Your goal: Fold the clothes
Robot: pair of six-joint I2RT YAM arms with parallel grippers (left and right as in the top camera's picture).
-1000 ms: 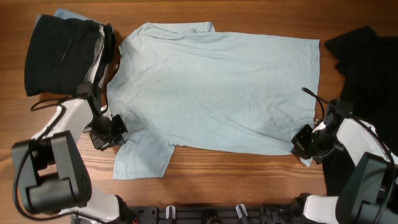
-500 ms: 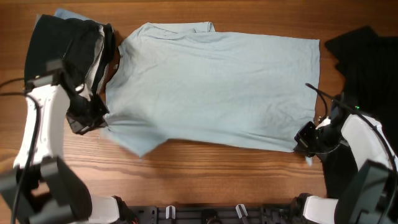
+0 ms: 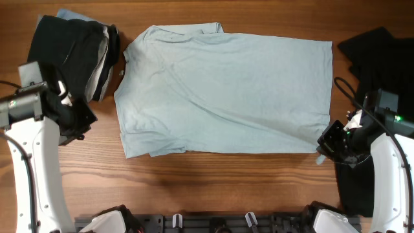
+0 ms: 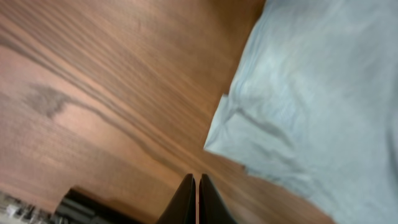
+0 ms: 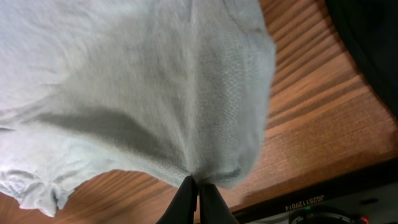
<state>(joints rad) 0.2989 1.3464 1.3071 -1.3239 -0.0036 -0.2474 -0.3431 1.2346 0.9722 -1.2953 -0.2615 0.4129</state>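
Note:
The clothes' pale light-blue T-shirt [image 3: 226, 90] lies spread flat across the middle of the table, neck at the left, its near sleeve [image 3: 152, 142] folded in on the body. My left gripper [image 3: 86, 122] hangs shut and empty left of the shirt, apart from it. In the left wrist view the left gripper [image 4: 198, 186] is above bare wood with the sleeve [image 4: 249, 134] ahead. My right gripper [image 3: 323, 144] is shut on the shirt's near right hem corner. The right wrist view shows the right gripper [image 5: 198, 185] pinching bunched blue cloth [image 5: 155, 93].
A pile of black and grey garments [image 3: 71, 55] lies at the far left, partly over a blue piece. A black garment [image 3: 381, 65] covers the right edge of the table, beside my right arm. Bare wood [image 3: 213, 181] runs along the front edge.
The left gripper has let go of the near sleeve and drawn away to the left; the sleeve now lies folded in on the shirt. The right gripper has risen, still holding the hem.

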